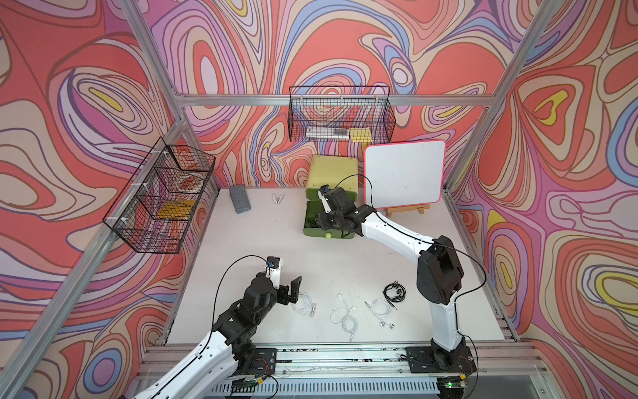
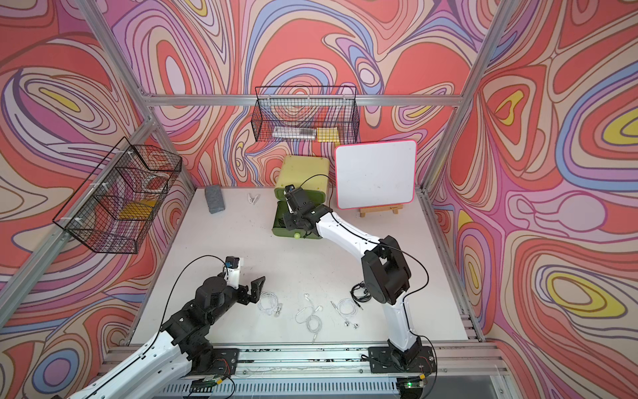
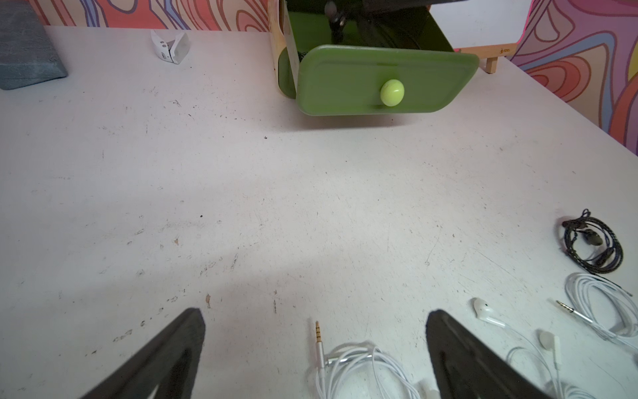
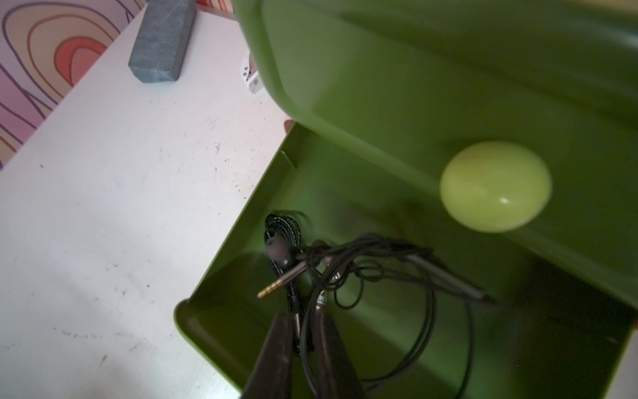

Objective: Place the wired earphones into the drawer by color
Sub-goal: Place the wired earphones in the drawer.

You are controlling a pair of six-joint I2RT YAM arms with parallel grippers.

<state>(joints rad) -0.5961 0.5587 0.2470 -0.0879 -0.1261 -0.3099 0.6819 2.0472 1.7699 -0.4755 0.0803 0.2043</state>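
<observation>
The drawer cabinet (image 1: 333, 169) (image 2: 303, 171) stands at the back of the table with its bottom drawer (image 1: 310, 221) (image 4: 221, 241) pulled out. My right gripper (image 4: 303, 317) hangs over that drawer, its jaws nearly together on the cable of black earphones (image 4: 345, 262), which trail into the drawer. Three white earphones (image 1: 305, 304) (image 1: 345, 314) (image 1: 381, 307) and one black set (image 1: 394, 292) (image 3: 592, 247) lie near the front edge. My left gripper (image 1: 287, 283) (image 3: 314, 317) is wide open and holds nothing, just above the leftmost white set (image 3: 362, 369).
A grey block (image 1: 239, 198) and a white clip (image 1: 279, 198) lie at the back left. A whiteboard (image 1: 404, 172) on a small easel stands right of the cabinet. Black wire baskets (image 1: 341, 114) (image 1: 162, 197) hang on the back and left walls.
</observation>
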